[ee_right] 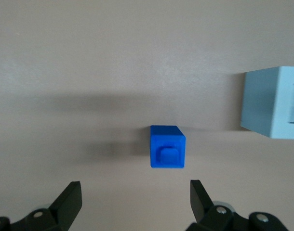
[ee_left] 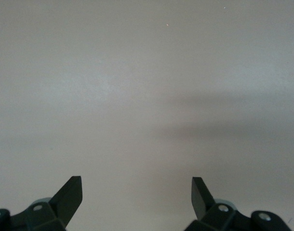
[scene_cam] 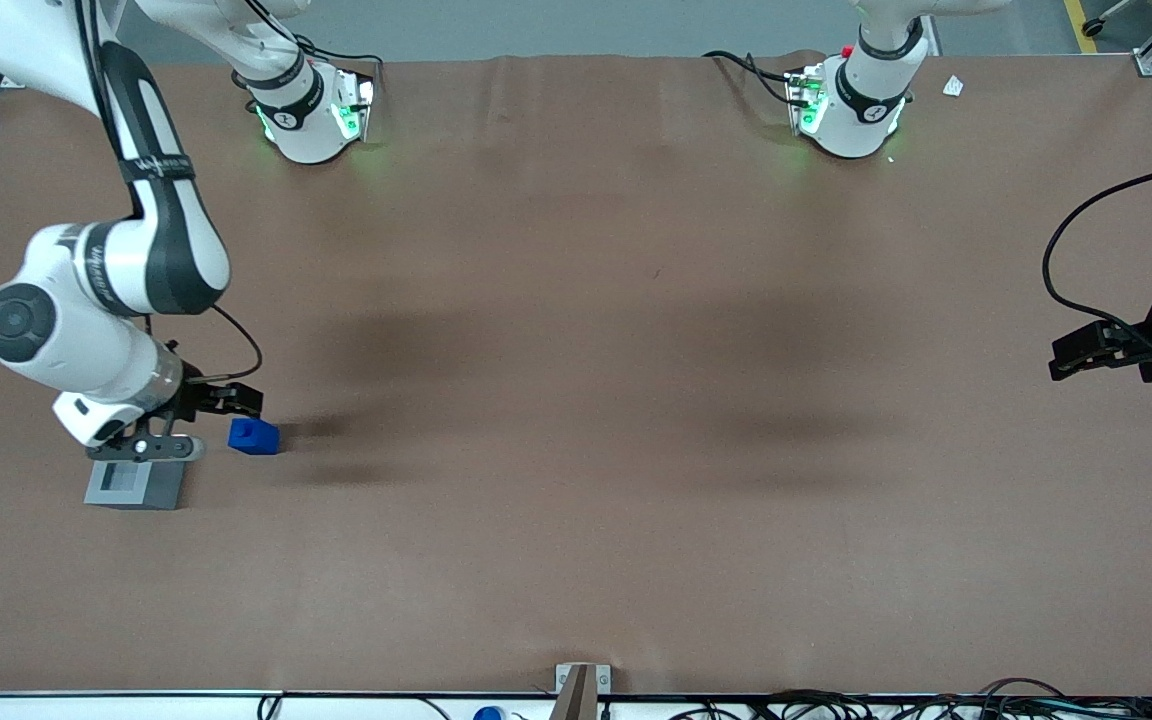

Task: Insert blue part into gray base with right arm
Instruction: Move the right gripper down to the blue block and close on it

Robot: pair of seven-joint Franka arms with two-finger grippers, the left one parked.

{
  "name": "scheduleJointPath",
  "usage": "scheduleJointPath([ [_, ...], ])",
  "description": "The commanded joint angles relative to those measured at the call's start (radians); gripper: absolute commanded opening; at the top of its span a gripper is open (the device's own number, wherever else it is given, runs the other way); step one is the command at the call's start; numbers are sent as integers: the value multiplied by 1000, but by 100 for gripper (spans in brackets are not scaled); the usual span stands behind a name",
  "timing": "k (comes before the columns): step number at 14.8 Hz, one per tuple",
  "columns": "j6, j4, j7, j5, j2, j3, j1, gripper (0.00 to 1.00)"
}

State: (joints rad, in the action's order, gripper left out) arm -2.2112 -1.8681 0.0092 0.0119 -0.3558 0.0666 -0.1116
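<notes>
The blue part [scene_cam: 254, 437] lies on the brown table toward the working arm's end, its notched face showing in the right wrist view [ee_right: 167, 147]. The gray base [scene_cam: 134, 483] sits beside it, slightly nearer the front camera, with its square socket facing up; one end of it shows in the right wrist view [ee_right: 274, 103]. The right arm's gripper [scene_cam: 234, 402] hovers well above the table near the blue part, open and empty. In the right wrist view the gripper [ee_right: 135, 192] has its fingers spread wide, and the blue part lies ahead of the fingertips, not between them.
The brown table [scene_cam: 636, 400] stretches wide toward the parked arm's end. Both arm bases [scene_cam: 311, 110] stand at the table's edge farthest from the front camera. Cables [scene_cam: 836, 705] lie along the near edge.
</notes>
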Motion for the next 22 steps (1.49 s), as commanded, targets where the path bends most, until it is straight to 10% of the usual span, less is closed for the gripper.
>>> scheduleJointPath([
  [1, -77, -13, -2, -10, -47, 4, 0, 98],
  [19, -173, -11, -6, -21, -179, 12, 33, 69],
  [22, -170, -11, -6, -21, -184, 12, 40, 35],
])
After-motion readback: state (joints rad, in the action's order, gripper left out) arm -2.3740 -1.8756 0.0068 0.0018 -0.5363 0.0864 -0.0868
